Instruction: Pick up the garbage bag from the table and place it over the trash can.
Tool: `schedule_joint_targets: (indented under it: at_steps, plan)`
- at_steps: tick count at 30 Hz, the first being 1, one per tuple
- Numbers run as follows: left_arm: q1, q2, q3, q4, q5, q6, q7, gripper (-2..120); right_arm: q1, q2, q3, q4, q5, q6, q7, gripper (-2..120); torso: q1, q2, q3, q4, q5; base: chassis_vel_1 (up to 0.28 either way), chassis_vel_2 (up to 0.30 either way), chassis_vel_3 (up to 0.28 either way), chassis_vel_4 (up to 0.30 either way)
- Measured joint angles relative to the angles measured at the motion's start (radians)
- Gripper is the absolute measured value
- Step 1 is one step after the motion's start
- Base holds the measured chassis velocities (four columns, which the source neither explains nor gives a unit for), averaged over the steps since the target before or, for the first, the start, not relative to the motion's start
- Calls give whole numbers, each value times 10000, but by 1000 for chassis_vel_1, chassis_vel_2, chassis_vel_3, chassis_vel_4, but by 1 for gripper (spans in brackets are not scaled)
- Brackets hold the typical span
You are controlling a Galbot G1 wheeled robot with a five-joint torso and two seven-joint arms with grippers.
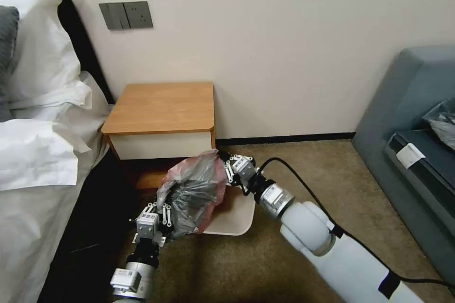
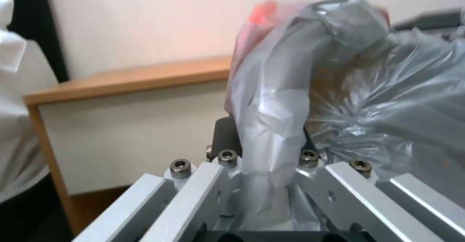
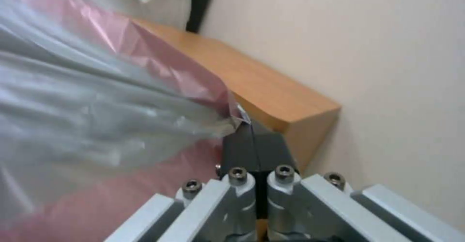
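The garbage bag (image 1: 194,194), wrinkly silvery-grey film with pinkish edges, hangs stretched between my two grippers above the cream-white trash can (image 1: 234,218), which stands on the carpet in front of the table (image 1: 161,106). My left gripper (image 1: 163,213) is shut on the bag's near lower edge; the left wrist view has the bag film (image 2: 271,125) bunched between its fingers (image 2: 225,133). My right gripper (image 1: 222,163) is shut on the far upper corner, where the dark pads (image 3: 252,151) pinch the bag's corner (image 3: 235,113). The bag hides most of the can's opening.
A bed with white sheets and pillows (image 1: 38,142) runs along the left. A grey-blue sofa (image 1: 412,151) with a dark grey plastic bag (image 1: 443,123) on it stands at the right. The wall (image 1: 284,47) rises behind the table. Open carpet (image 1: 294,165) lies to the right of the can.
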Motion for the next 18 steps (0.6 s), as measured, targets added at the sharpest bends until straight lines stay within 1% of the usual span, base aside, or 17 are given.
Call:
schedule_joint_targets:
  at_steps: [2,4,6,8,10,11,13,14,15,17,18]
  plan:
    - [-43,-7,-33,-2,-169,-178,132,7,122,-302,48,-68,155,-77,-12,0,1,0,0,0,1,0,0,0,0]
    - [-57,-9,-40,-4,-223,-205,153,7,139,-379,70,-73,179,-92,-24,0,1,0,0,0,0,0,0,0,0]
    - [-133,-19,-90,-61,-557,-233,196,7,168,-799,154,-48,279,-128,-138,0,0,0,0,0,1,0,0,0,0]
    - [-151,-21,-113,-77,-662,-231,198,7,166,-910,196,-37,294,-128,-183,0,1,0,0,0,0,0,0,0,0]
    - [-197,-28,-237,-209,-1114,-105,149,7,124,-1220,405,-50,367,-168,-205,8,1,0,0,-1,2,0,0,0,0]
    - [-197,-28,-237,-209,-1114,-105,149,7,124,-1220,405,-50,367,-168,-205,8,1,0,0,-1,2,0,0,0,0]
    - [-214,-38,-284,-279,-1386,88,93,7,37,-1401,560,-29,414,-149,-223,17,1,0,0,0,1,0,0,0,0]
    - [-218,-44,-310,-293,-1453,154,62,7,-19,-1474,631,-13,432,-139,-232,20,1,0,0,0,0,0,0,0,0]
    - [-218,-44,-310,-293,-1453,154,62,7,-19,-1474,631,-13,432,-139,-232,20,1,0,0,0,0,0,0,0,0]
    - [-224,-52,-384,-311,-1547,230,-1,7,-101,-1578,753,12,457,-130,-229,28,0,0,0,2,0,0,0,0,0]
    - [-224,-52,-384,-311,-1547,230,-1,7,-101,-1578,753,12,457,-130,-229,28,0,0,0,2,0,0,0,0,0]
